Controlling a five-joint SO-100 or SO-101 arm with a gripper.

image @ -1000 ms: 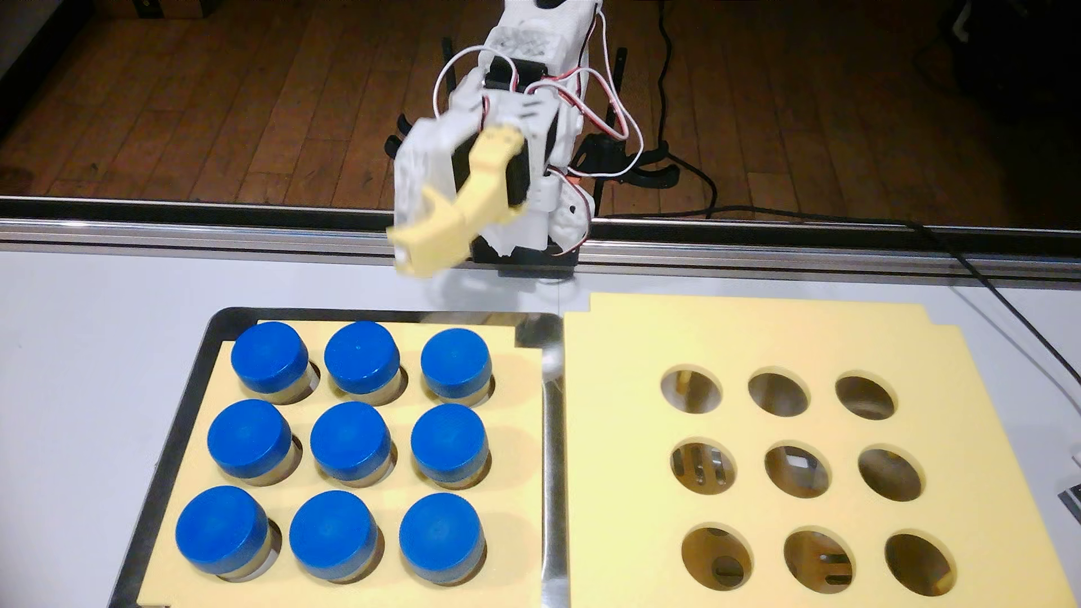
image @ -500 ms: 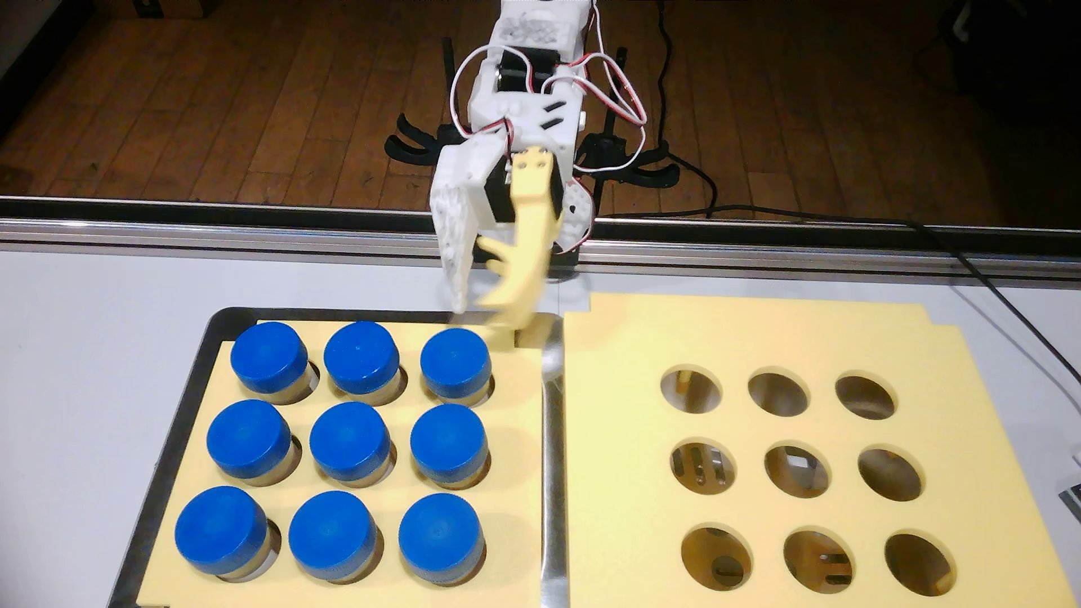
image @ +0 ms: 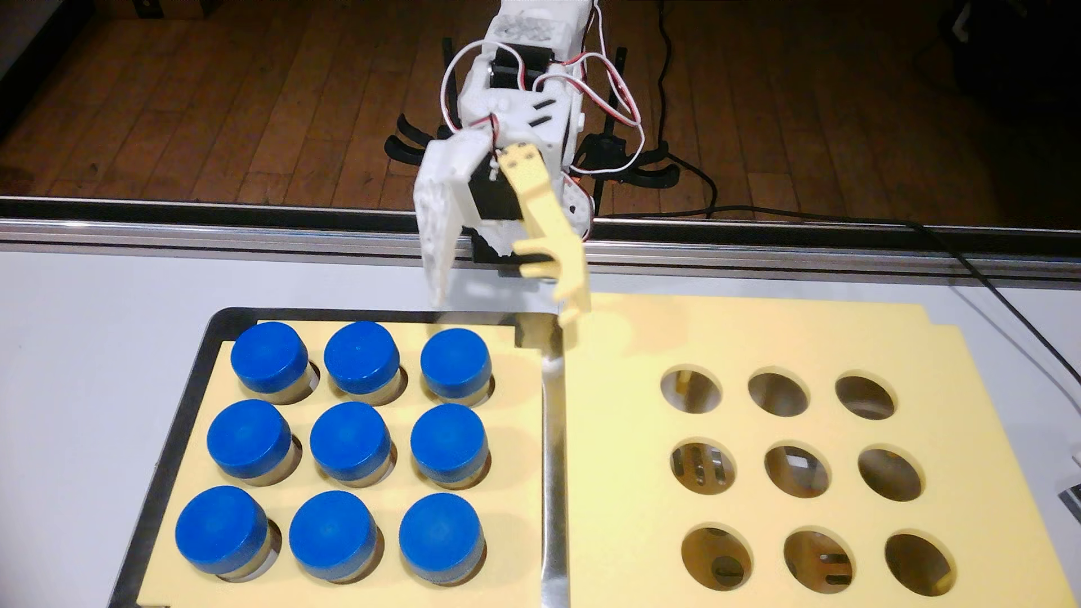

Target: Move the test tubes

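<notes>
Nine blue-capped test tubes (image: 350, 441) sit seated in left foam rack (image: 520, 421) on its steel tray (image: 553, 467), right rack (image: 731, 333) holes vacant for them; gripper (image: 503, 310) hovers behind, spread wide, empty, likely sized for a cap.

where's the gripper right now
In the fixed view, the gripper hangs open above the far edge of the left tray, just behind the back-right blue-capped tube, touching nothing.
</notes>
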